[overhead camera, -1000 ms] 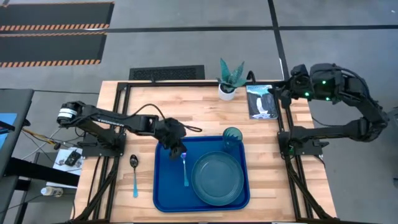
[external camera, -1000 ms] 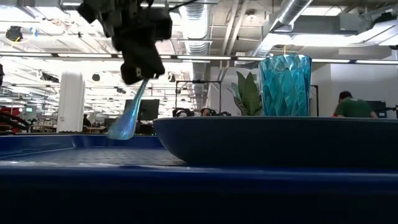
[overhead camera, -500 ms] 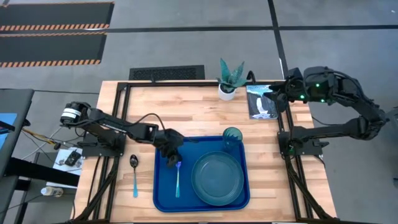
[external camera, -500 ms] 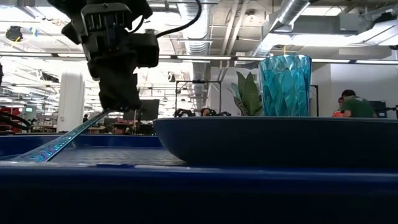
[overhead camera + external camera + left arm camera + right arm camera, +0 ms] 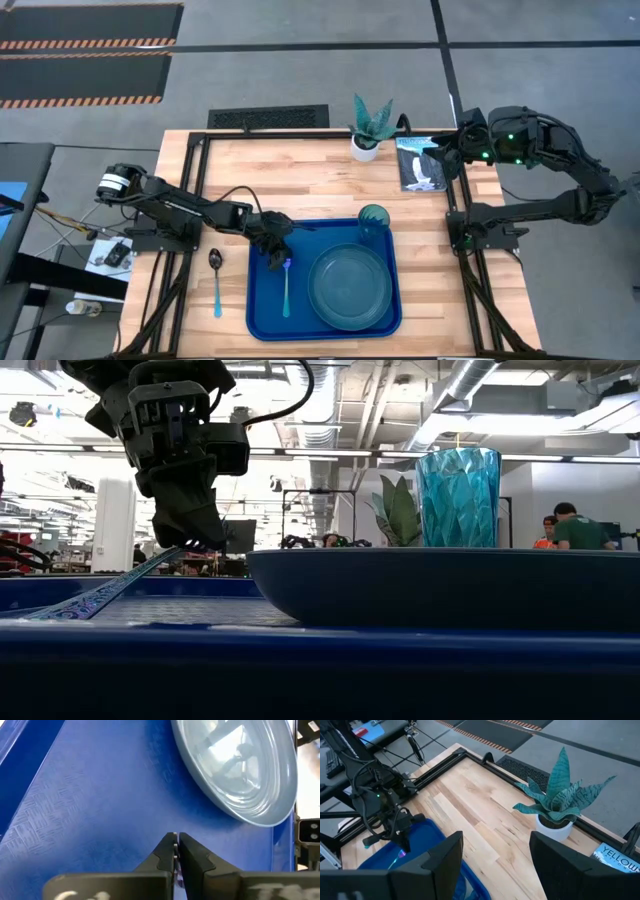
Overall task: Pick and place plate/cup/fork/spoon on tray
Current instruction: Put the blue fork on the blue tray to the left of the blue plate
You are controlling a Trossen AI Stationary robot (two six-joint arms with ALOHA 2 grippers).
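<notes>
The blue tray (image 5: 262,318) lies at the table's near middle. On it stand the teal plate (image 5: 350,285) and, at its far right corner, the ribbed teal cup (image 5: 373,220). My left gripper (image 5: 277,252) is low over the tray's left part, shut on the fork (image 5: 286,290), whose light blue handle points toward the near edge. The spoon (image 5: 216,282) lies on the table left of the tray, bowl toward the far side. My right gripper (image 5: 495,865) is open and empty, raised at the table's far right. My left gripper pinches the fork's far, head end (image 5: 178,550) between its two fingers, which point down from above. The fork slants down from the fingers toward the near edge. Its handle (image 5: 85,600) reaches down to the tray floor near its free end.
A white pot with a spiky green plant (image 5: 368,140) stands at the far edge, and a book (image 5: 420,165) lies to its right. The tray's left strip around the fork is bare blue floor (image 5: 90,805). People show in the room behind.
My left gripper has gone down and a little toward the table's left edge with the fork. The fork, which hung steeply with its handle clear of the tray, has tipped low, so that its handle now lies toward the near edge on the tray floor.
</notes>
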